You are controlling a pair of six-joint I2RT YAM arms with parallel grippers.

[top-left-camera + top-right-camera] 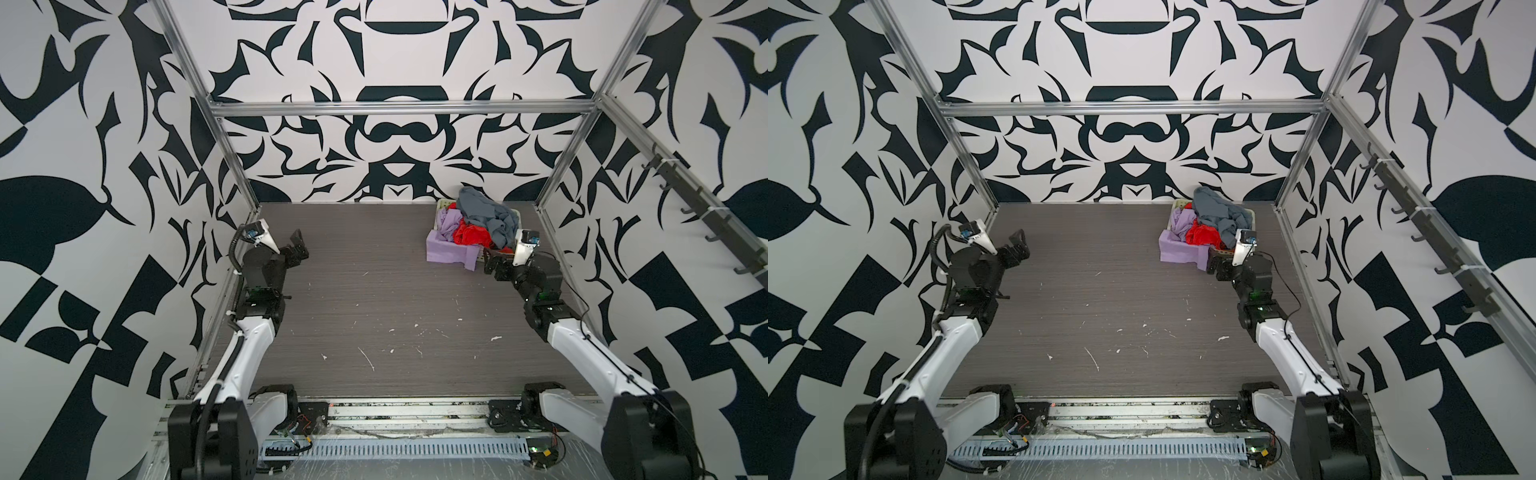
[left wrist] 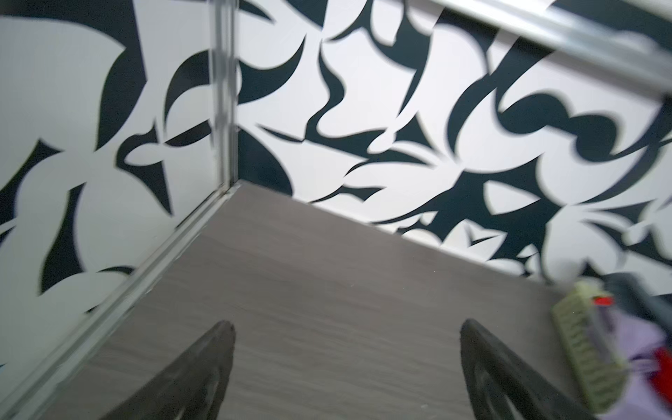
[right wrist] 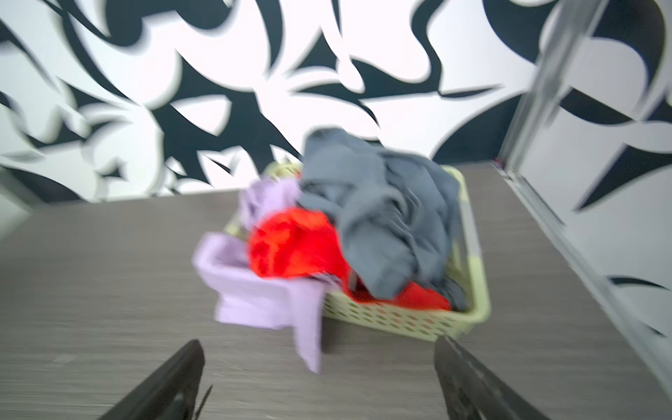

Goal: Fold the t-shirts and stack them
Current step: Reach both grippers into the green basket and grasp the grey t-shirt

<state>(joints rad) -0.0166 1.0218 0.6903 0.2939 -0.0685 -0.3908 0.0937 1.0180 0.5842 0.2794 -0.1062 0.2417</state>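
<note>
In the far right corner of the grey wood-grain tabletop (image 1: 374, 311), one cream perforated plastic basket (image 1: 444, 204) holds three cloth t-shirts: one slate blue-grey shirt (image 1: 482, 212) on top, one bright red shirt (image 1: 469, 237), one pale lilac shirt (image 1: 446, 249) spilling over the rim. Both grippers gape empty, right gripper (image 1: 495, 265) near the basket, left gripper (image 1: 299, 245) well apart. First pick likely next: pinch one shirt, drag it clear.

Left arm (image 1: 249, 336) and right arm (image 1: 577, 338) in white moulded link shells, black joint housings (image 1: 264, 270), black corrugated conduit (image 1: 935, 249) on the left, white wrist camera housings (image 1: 262, 236), green status lights (image 1: 542, 296), left gripper (image 2: 345, 327) and right gripper (image 3: 316, 345) with dark tapered fingers (image 2: 203, 371)
</note>
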